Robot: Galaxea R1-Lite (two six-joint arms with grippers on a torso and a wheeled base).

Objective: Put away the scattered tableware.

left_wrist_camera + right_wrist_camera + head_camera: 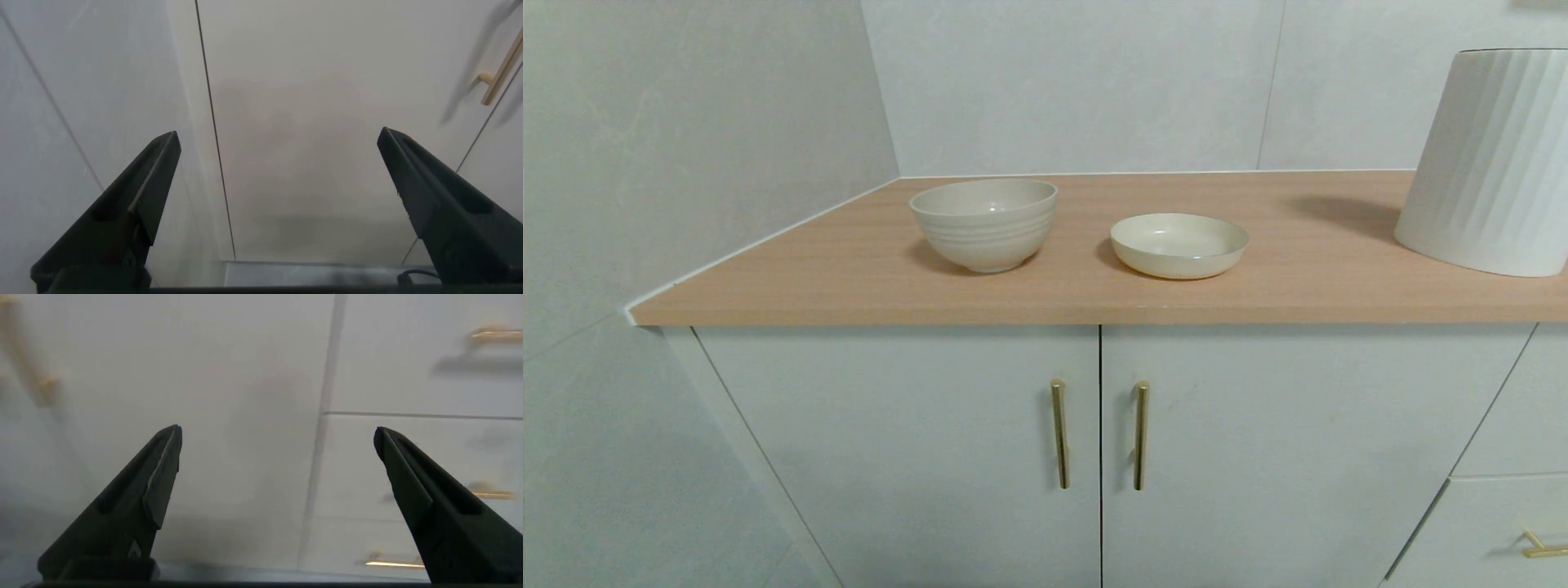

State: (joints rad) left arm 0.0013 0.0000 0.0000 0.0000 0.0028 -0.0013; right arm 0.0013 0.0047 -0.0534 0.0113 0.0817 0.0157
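Out on the light-brown wooden bench (1298, 286): a deep cream ribbed ceramic bowl (984, 222) toward the corner and, near it on the right but not touching, a shallow cream ceramic dish (1179, 243) — both upright, both empty. Further right, a tall white fluted container (1494, 155). Below, shut white cabinet doors (890, 457) with two slim brass handles (1059, 433) side by side at the seam. Left gripper (278, 135) spread wide and holding nothing, pointed at a white cabinet front; right gripper (278, 430) likewise spread and empty, facing white drawer fronts (425, 482). Probably best to open storage first: take one brass handle across its bar, pull straight out, swing the door fully aside. Then approach the bowl from above, pinch its rim squarely, lift clear before travelling — well off the dish and the fluted container.
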